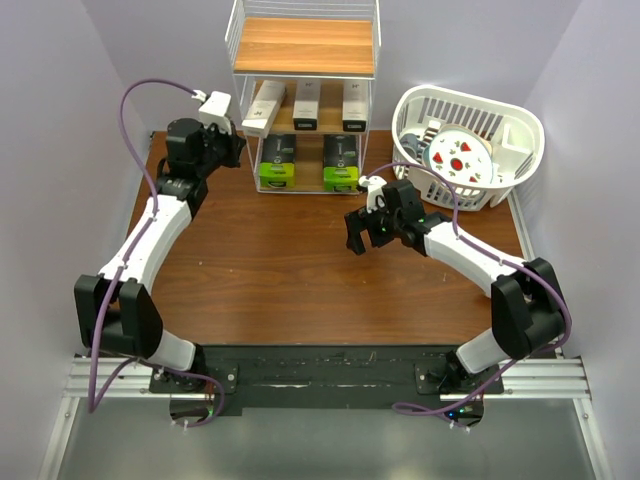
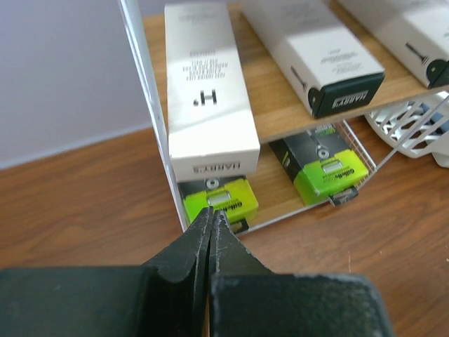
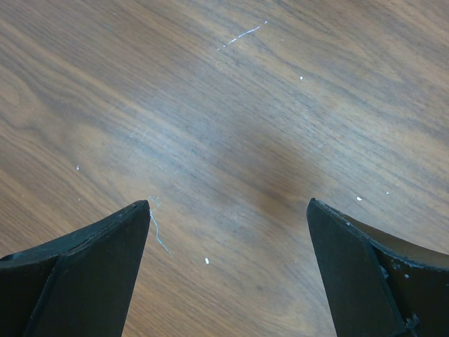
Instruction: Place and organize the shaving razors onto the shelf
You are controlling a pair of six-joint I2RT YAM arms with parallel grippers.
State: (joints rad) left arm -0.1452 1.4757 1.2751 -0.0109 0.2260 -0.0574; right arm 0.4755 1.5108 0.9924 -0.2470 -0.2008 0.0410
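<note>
A: Well, counting five razor packs on the shelf (image 1: 305,45) already. Three white Harry's cartons along the middle tier, two black Gillette packs with lime-green ends on the tier below.

B: Agreed on the count. Worth a look at the left white carton (image 2: 203,98), though. Lies front to back like the middle carton (image 2: 312,49) and the right carton (image 2: 414,35), but slewed, with its near end swung leftward and poking past the tier's front edge.

A: And below it?

B: Seeing the left black pack (image 2: 217,200) and the right black pack (image 2: 326,165) side by side, green ends facing out, roughly square.

A: Fingers?

B: Pinched fully together on the left gripper (image 2: 210,214), holding nothing, tips just off that overhanging carton end on its near-left side. Spread wide on the right gripper (image 3: 228,203), also empty, hovering over bare wood of the table (image 1: 300,290), well apart from the shelf.

A: So a job for the left arm, being much the nearer.

B: Probably. Calls for a nudge on the near end, rightward and then back along the carton's length, to line it up with its two neighbours. Hard to tell from the wrist view whether touching the carton or just short of it. Risks pushing it crooked the other way if struck off-centre.
</note>
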